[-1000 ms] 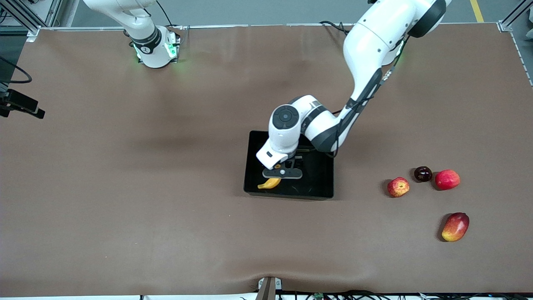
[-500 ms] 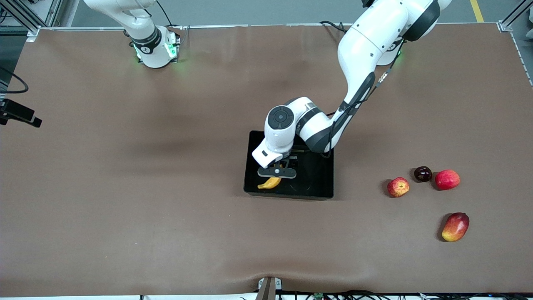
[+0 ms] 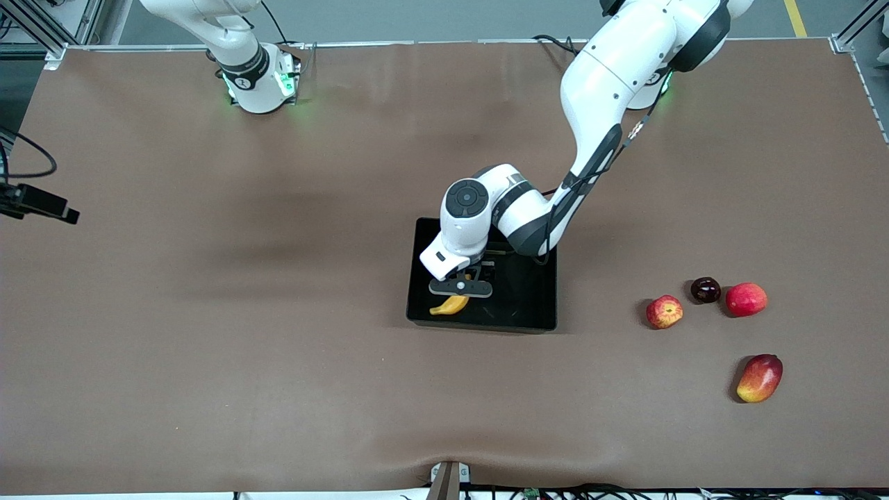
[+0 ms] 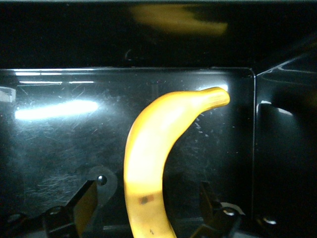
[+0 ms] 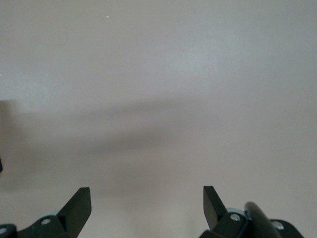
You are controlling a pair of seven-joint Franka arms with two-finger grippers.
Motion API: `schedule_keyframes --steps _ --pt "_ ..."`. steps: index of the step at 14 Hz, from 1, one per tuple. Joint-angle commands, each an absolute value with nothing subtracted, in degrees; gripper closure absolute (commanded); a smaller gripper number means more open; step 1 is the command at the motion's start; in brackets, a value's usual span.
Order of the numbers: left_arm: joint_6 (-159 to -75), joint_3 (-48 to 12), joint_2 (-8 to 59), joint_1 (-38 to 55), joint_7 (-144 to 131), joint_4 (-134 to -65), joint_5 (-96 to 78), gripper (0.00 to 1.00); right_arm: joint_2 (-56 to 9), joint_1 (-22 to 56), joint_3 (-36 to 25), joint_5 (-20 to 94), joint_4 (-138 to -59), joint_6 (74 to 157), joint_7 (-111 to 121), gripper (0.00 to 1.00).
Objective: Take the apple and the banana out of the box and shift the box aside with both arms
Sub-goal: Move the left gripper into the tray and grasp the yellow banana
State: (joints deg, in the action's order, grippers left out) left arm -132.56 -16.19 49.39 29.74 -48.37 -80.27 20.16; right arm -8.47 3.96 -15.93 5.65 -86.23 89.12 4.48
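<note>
The black box (image 3: 528, 305) lies mid-table with the yellow banana (image 3: 449, 305) in its corner nearest the front camera, toward the right arm's end. My left gripper (image 3: 460, 290) is down inside the box, astride the banana. In the left wrist view the banana (image 4: 148, 148) runs between the two fingers (image 4: 85, 204), with a gap on each side, so the left gripper (image 4: 146, 203) is open. The red apple (image 3: 665, 311) with yellow patches sits on the table toward the left arm's end. My right gripper (image 5: 147, 201) is open over bare brown table and holds nothing.
Near the apple lie a dark plum (image 3: 705, 289), a red round fruit (image 3: 746, 299) and, nearer the front camera, a red-yellow mango (image 3: 759, 377). The box's upright walls stand close around the left gripper. A black part (image 3: 42, 203) juts in at the table edge toward the right arm's end.
The left hand has shifted slightly toward the right arm's end and settled over the banana. The black part at the table edge has drifted nearer the front camera.
</note>
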Motion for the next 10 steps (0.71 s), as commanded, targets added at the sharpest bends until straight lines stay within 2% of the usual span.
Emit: schedule_keyframes --steps 1,2,10 --pt "-133.1 -15.6 50.1 30.3 -48.5 -79.0 21.6 0.85 -9.1 4.0 -15.4 6.8 -85.6 88.2 4.6 0.0" --pt "-133.1 -15.6 50.1 30.2 -48.6 -79.0 21.6 1.0 -9.1 4.0 -15.2 6.8 -85.9 88.0 4.8 0.0" --pt "-132.4 -13.2 45.9 29.1 -48.1 -78.8 21.6 1.0 -10.9 7.3 -15.1 8.3 -86.7 87.3 4.6 0.0"
